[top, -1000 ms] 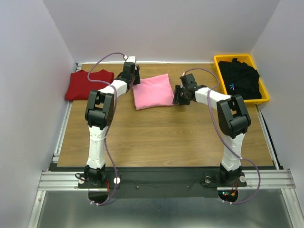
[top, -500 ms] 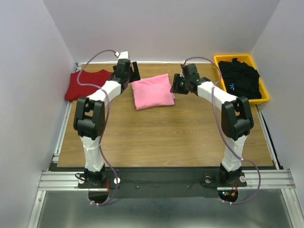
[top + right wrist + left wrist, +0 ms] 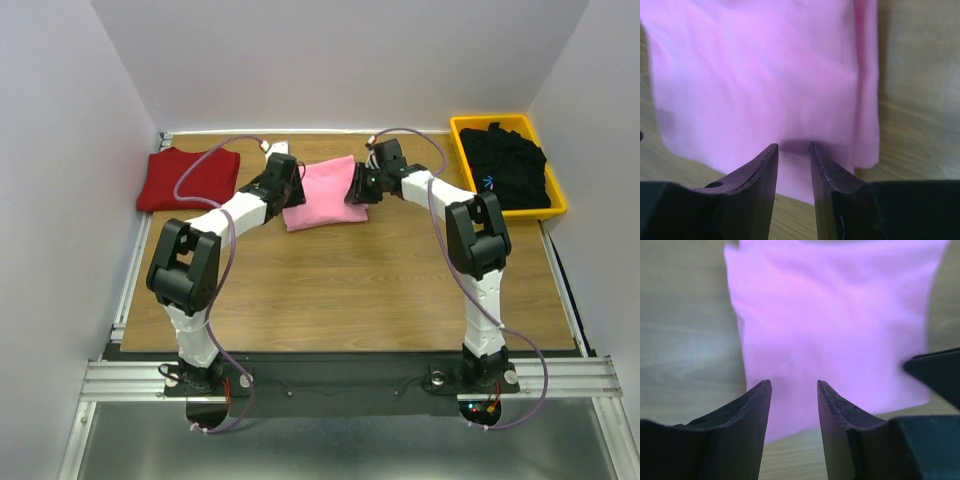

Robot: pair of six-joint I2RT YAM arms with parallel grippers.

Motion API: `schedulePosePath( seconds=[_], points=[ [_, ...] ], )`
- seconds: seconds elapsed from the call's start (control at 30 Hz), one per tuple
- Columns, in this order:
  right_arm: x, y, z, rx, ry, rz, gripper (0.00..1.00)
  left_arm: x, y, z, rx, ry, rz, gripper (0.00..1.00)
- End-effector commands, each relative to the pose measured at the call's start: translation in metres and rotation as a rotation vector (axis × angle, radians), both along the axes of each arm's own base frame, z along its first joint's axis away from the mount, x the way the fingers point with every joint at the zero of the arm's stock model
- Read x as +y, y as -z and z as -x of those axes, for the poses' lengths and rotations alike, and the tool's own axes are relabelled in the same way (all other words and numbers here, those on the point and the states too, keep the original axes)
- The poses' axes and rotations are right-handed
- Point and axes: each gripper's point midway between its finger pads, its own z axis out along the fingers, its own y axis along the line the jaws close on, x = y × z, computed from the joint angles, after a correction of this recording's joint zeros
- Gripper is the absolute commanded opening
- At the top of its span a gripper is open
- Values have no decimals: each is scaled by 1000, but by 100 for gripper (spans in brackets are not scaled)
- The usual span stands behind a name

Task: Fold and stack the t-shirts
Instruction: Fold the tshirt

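Note:
The light pink t-shirt [image 3: 325,195] lies folded at the back middle of the table. My left gripper [image 3: 287,186] is at its left edge, open; in the left wrist view its fingers [image 3: 760,400] stand apart over the shirt's [image 3: 835,315] near border with nothing between them. My right gripper [image 3: 358,187] is at the shirt's right edge, open with a narrower gap. In the right wrist view its fingertips [image 3: 771,152] sit low on the pink cloth [image 3: 755,75] and cast a shadow there. The dark red t-shirt [image 3: 188,178] lies folded at the back left. A black t-shirt [image 3: 510,165] with a small blue mark fills a bin.
A yellow bin [image 3: 556,205] holding the black cloth stands at the back right corner. White walls close in the table on the left, back and right. Bare wood [image 3: 350,290] stretches between the pink shirt and the arm bases. The right gripper's dark body [image 3: 937,375] shows in the left wrist view.
Both grippers have come inward and up to the pink shirt's edges, the left from beside the red shirt's side, the right from the far right side. The shirts have not moved.

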Motion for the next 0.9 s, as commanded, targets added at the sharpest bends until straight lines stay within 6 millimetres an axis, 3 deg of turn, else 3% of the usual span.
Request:
schedulePosePath(
  seconds=[0.0, 0.07, 0.13, 0.17, 0.2, 0.27, 0.3, 0.4, 0.47, 0.57, 0.7, 0.77, 0.83, 0.87],
  points=[
    [-7, 18, 13, 53, 23, 4, 38, 9, 45, 29, 136, -5, -30, 51],
    [-15, 34, 34, 105, 28, 23, 38, 11, 67, 50, 205, 3, -35, 50],
    [-19, 42, 49, 136, 22, 28, 38, 13, 81, 68, 261, 9, -38, 49],
    [-25, 51, 67, 176, 24, 36, 38, 11, 82, 78, 279, 16, -22, 49],
    [-27, 53, 76, 190, 23, 37, 38, 15, 96, 96, 325, 10, -25, 49],
    [-36, 59, 104, 240, 23, 39, 38, 14, 95, 113, 339, 25, -7, 48],
    [-39, 61, 114, 254, 26, 42, 38, 19, 105, 130, 375, 23, -13, 48],
    [-46, 51, 137, 265, 36, 28, 38, 19, 98, 147, 366, 41, 0, 48],
    [-44, 39, 144, 258, 25, -4, 38, 19, 79, 146, 320, 43, 25, 50],
    [-37, 2, 136, 180, 2, -55, 38, 14, 34, 130, 201, 47, 60, 55],
    [-21, -50, 101, 47, -20, -113, 39, 7, -25, 98, 45, 57, 83, 57],
    [-10, -73, 76, -17, -45, -141, 39, 6, -41, 79, -13, 53, 100, 57],
    [-2, -79, 60, -47, -64, -150, 39, 1, -60, 58, -84, 66, 129, 51],
    [8, -87, 45, -72, -89, -173, 39, 2, -48, 49, -68, 62, 123, 49]
  ],
)
